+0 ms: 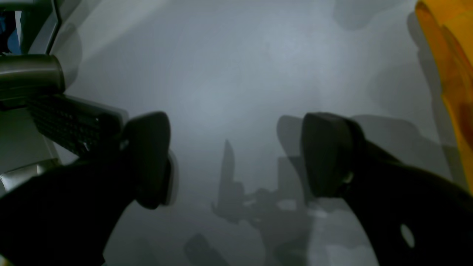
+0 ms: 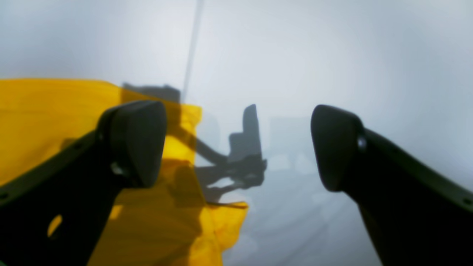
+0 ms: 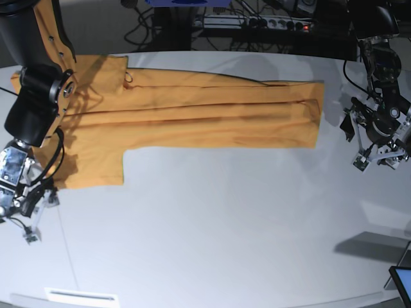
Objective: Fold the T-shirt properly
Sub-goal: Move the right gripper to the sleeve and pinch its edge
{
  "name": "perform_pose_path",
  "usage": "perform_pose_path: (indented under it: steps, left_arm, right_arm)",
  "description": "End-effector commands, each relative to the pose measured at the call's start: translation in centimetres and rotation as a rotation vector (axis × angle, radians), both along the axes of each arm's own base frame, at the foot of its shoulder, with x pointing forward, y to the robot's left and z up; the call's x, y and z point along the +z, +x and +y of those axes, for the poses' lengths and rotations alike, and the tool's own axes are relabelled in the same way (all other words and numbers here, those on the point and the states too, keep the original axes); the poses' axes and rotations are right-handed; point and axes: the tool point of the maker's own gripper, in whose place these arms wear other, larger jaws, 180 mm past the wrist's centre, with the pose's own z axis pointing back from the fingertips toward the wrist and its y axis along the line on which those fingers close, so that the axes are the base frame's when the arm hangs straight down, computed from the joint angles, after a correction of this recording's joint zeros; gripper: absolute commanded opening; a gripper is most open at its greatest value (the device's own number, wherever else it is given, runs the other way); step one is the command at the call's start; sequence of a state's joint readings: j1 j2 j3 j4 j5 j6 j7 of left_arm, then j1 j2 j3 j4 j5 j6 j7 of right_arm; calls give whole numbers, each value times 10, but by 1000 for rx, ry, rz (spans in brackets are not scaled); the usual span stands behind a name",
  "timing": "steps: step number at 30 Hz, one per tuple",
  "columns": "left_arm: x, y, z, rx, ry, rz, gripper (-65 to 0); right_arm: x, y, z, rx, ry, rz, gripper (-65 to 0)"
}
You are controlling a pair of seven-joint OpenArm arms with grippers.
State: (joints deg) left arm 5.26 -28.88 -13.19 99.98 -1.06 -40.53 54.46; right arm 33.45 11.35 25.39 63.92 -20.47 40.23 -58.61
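A broad white round-edged table is seen, with the large plain orange-yellow cloth T-shirt laid across its far half, folded lengthwise into a long band, one sleeve projecting toward the near-left. The black right gripper is held over that sleeve end, jaws spread wide, nothing pinched. The black left gripper is held beside the hem end, just off the cloth, likewise spread and empty. Risk is judged as follows: only a top layer could be caught, so the lengthwise fold may be dragged open or skewed.
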Motion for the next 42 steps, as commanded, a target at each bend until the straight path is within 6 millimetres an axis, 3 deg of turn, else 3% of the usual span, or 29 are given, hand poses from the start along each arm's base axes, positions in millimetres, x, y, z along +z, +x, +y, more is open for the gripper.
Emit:
perform_pose_path:
  steps: [1,15,26,39,42]
  left_arm:
    - [14,7,6,0,27,-36,-104]
    - [15,6,9,2,32,-36,-104]
    - [14,6,7,-1,30,-33,-104]
    - [7,-2,9,2,33,-8,-104]
    - [6,-6,9,0,35,0,-104]
  right_arm:
    - [17,13,-2,-3,5,-52,-55]
    - [-12,10,19,14,131,-6,-55]
    - [-14,10,20,16,137,-6,-55]
    - [-44,1,41,15,307,43,-57]
    - [-45,1,41,16,309,46,-109]
